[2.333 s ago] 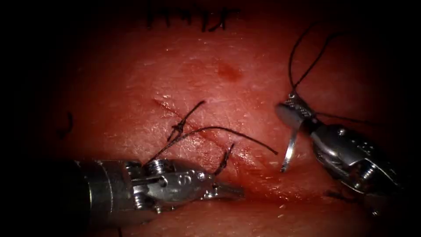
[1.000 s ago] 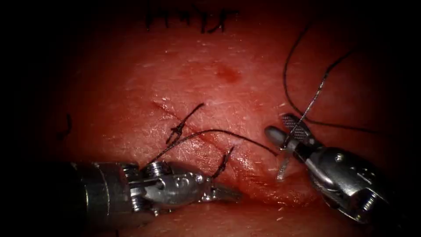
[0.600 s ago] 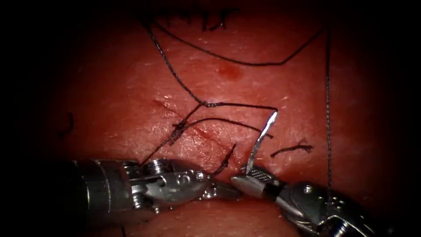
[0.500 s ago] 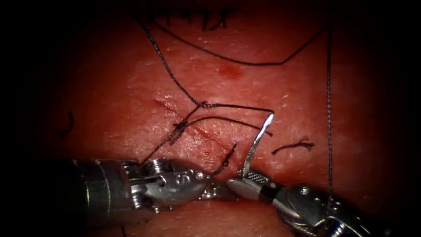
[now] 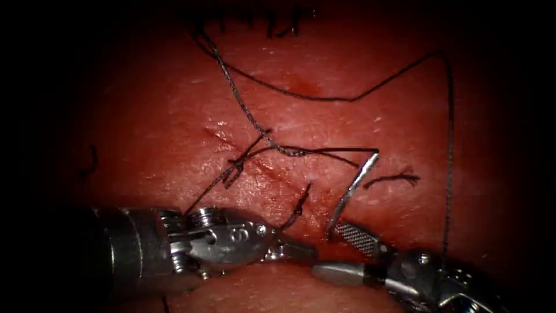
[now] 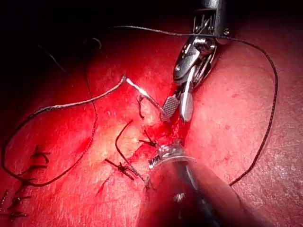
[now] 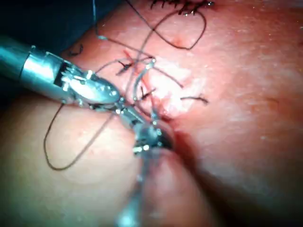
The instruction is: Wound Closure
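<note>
The tissue (image 5: 359, 75) bears a slanting cut (image 5: 272, 177) near its middle, with an older row of dark stitches (image 5: 255, 20) at the far edge.

Left tool (image 5: 295, 250): it lies low on the tissue at the left, tip pointing right toward the lower end of the cut. Its jaws look closed; whether they pinch tissue or thread cannot be told. A strand of thread (image 5: 324, 97) runs from beside its wrist up to a knot (image 5: 234, 169) on the cut.

Right tool (image 5: 341, 255): jaws parted, one ribbed jaw raised, the other lying flat on the tissue, gripping nothing.

Needle (image 5: 352, 191): it stands free just right of the cut, its lower end at or in the tissue beside the raised jaw of the right tool, its upper end carrying the thread. From there the thread runs left across the cut, then loops widely over the far tissue and down the right side.

A short cut end of thread (image 5: 391, 178) lies right of the needle; another (image 5: 298, 206) stands at the cut.
</note>
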